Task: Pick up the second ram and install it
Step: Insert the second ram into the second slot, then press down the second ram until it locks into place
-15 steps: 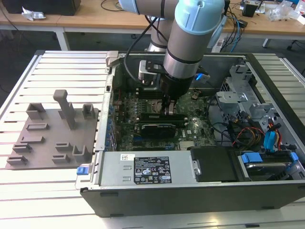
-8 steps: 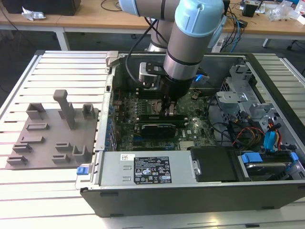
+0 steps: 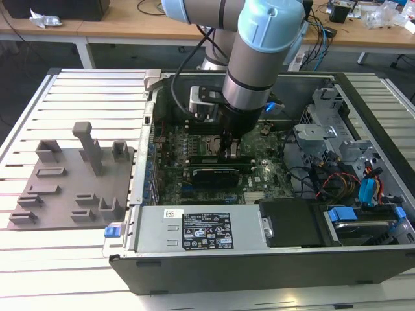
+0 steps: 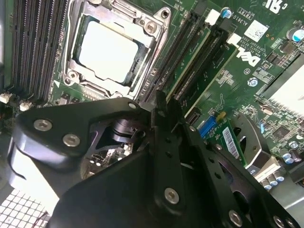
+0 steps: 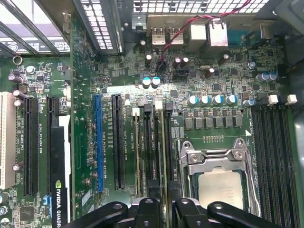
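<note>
I'm down inside the open case (image 3: 133,214), pincer (image 5: 166,207) low over the board (image 5: 85,85). The fingers (image 5: 147,211) are slightly open around the ram (image 5: 163,147), straddling its top edge.

The ram is a long, thin green stick seen edge-on. It stands upright in one of the dark slots just beside the socket (image 5: 221,178) and runs along that socket's side. Its far end sits at a pale latch, and its near end disappears between my fingers.

The first wrist view looks straight along the slots. It shows the ram as a narrow line between black slot walls, with the blue slot (image 5: 98,142) and the graphics card (image 5: 59,190) further off toward the board's other edge.

The second wrist view comes in at a slant. There the ram (image 4: 190,61) shows a pale green strip of its face, and a second green stick sits in a slot close alongside. The socket (image 4: 109,47) gleams with its bare metal lid, and my black linkage fills the foreground, tips (image 4: 161,108) a little apart at the stick's end.

The exterior view adds the surroundings. My arm plunges into the middle of the case with the pincer (image 3: 232,150) at the board. The grey holder (image 3: 71,188) lies on the slatted table (image 3: 84,91) outside the case, toward the exterior view's left.
</note>
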### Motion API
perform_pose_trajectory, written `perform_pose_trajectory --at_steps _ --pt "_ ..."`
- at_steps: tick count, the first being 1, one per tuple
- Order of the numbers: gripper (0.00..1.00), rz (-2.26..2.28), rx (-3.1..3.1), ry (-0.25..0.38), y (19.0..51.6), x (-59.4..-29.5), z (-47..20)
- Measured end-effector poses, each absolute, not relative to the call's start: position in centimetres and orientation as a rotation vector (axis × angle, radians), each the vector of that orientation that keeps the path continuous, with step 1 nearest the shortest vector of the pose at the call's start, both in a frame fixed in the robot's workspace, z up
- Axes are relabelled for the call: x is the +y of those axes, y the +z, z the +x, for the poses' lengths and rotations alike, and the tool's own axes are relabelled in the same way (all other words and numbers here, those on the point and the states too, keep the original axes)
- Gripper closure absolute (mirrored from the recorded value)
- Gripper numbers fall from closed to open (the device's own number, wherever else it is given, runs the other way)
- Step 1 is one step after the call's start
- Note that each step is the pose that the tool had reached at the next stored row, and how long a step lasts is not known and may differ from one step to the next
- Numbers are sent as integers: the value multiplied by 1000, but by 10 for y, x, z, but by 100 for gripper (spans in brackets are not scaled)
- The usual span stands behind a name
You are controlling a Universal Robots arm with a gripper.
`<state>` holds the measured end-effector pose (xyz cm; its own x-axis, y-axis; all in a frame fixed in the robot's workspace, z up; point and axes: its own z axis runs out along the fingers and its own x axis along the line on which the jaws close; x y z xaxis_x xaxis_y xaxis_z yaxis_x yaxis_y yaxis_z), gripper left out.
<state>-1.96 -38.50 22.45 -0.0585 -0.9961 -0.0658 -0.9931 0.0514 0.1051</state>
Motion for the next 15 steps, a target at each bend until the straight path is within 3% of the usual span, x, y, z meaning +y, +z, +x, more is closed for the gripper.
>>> perform_pose_trajectory --at_steps 3,5,13,15 --pt "80 2136 -2258 -182 251 -382 -20" --pt "90 2130 -2253 -168 271 -378 -20" --pt "90 2130 -2253 -167 271 -378 -20" --pt "90 2155 -2276 -121 271 -378 -20"
